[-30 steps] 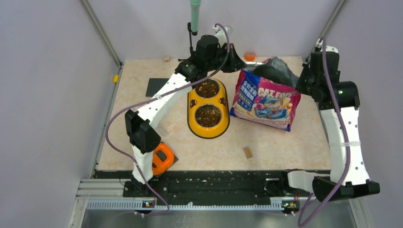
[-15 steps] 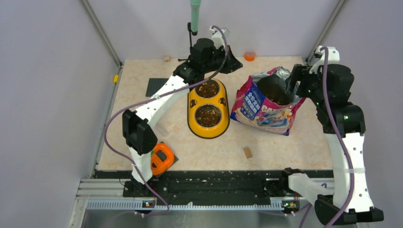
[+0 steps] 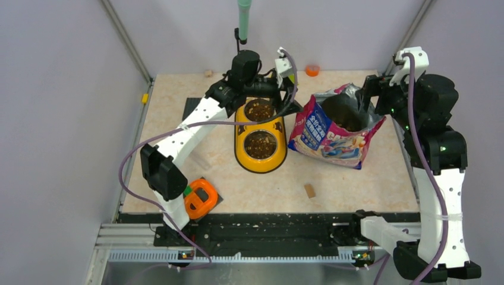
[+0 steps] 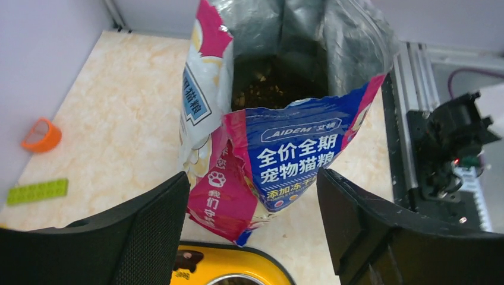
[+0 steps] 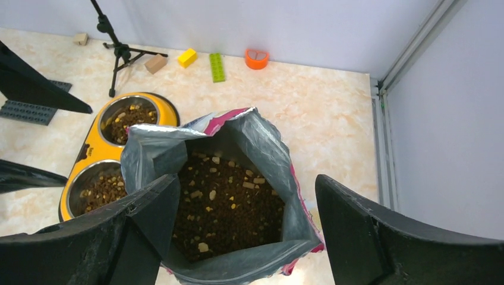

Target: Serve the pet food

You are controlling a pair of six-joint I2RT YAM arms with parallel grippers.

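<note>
The pink and blue pet food bag (image 3: 333,133) stands upright on the table with its mouth open. Brown kibble (image 5: 229,202) fills its inside. A yellow double bowl (image 3: 241,139) lies left of the bag, and both of its cups hold kibble (image 3: 260,144). My left gripper (image 3: 284,95) hovers open over the far cup, facing the bag (image 4: 285,148) with nothing between its fingers (image 4: 148,231). Open too, my right gripper (image 3: 374,92) hangs just above the bag's right rim. Its fingers (image 5: 386,237) straddle the bag's mouth without touching it.
A tan block (image 3: 309,190) lies near the front edge. An orange tape holder (image 3: 201,198) sits by the left arm's base. A dark baseplate (image 3: 195,107) lies left of the bowl. At the back are a stand (image 5: 119,50), an orange ring (image 5: 257,58) and small bricks (image 5: 216,66).
The bag went from leaning back to standing upright. My right gripper let go of it and rose. My left gripper opened and swung over the far cup.
</note>
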